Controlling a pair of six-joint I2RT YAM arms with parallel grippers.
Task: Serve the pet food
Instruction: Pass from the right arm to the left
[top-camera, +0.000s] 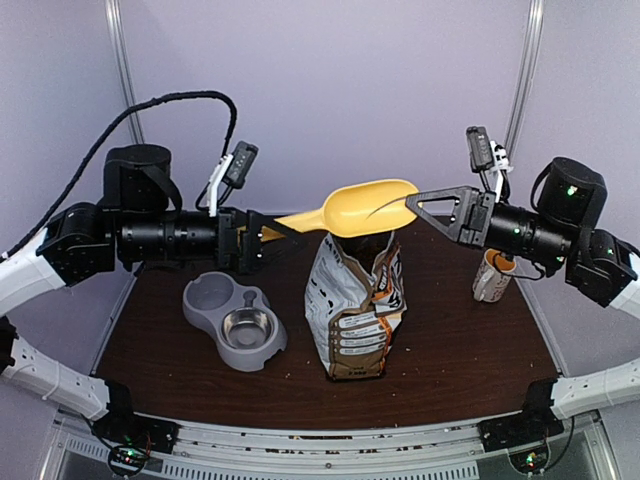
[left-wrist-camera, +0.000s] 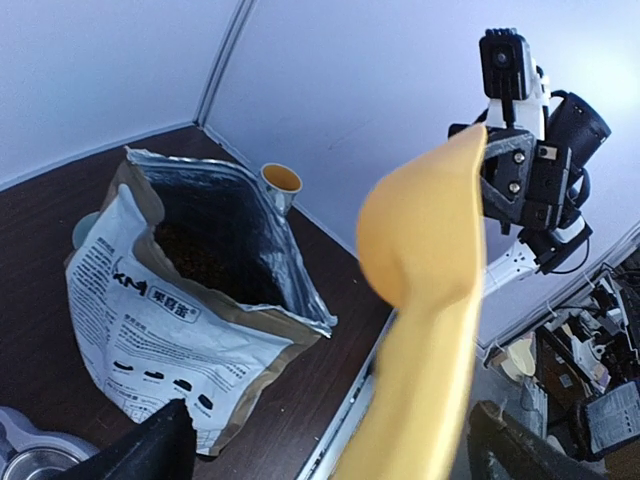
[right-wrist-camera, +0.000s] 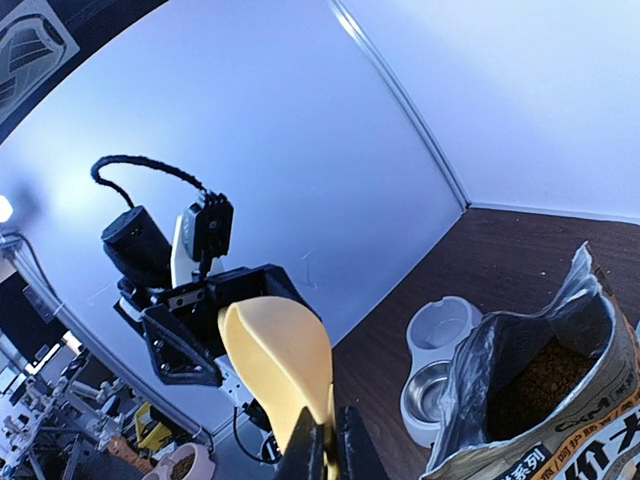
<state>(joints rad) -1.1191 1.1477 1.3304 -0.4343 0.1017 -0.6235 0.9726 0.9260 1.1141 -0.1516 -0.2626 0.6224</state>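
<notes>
The pet food shows as dark-brown kibble inside the open silver-white bag (top-camera: 355, 310), seen in the left wrist view (left-wrist-camera: 205, 262) and the right wrist view (right-wrist-camera: 540, 385). A yellow scoop (top-camera: 365, 207) hangs in the air above the bag's mouth, with no kibble visible in it. My right gripper (top-camera: 410, 203) is shut on the scoop's front rim (right-wrist-camera: 330, 445). My left gripper (top-camera: 268, 238) is at the scoop's handle (left-wrist-camera: 420, 400); its jaws stand apart around the handle, with table showing between the handle and the left finger (left-wrist-camera: 150, 450).
A grey double pet bowl (top-camera: 205, 297) with an empty steel insert (top-camera: 247, 327) sits left of the bag, also in the right wrist view (right-wrist-camera: 440, 330). A small orange-and-white cup (top-camera: 492, 278) stands at the back right. A few crumbs lie along the table's front edge.
</notes>
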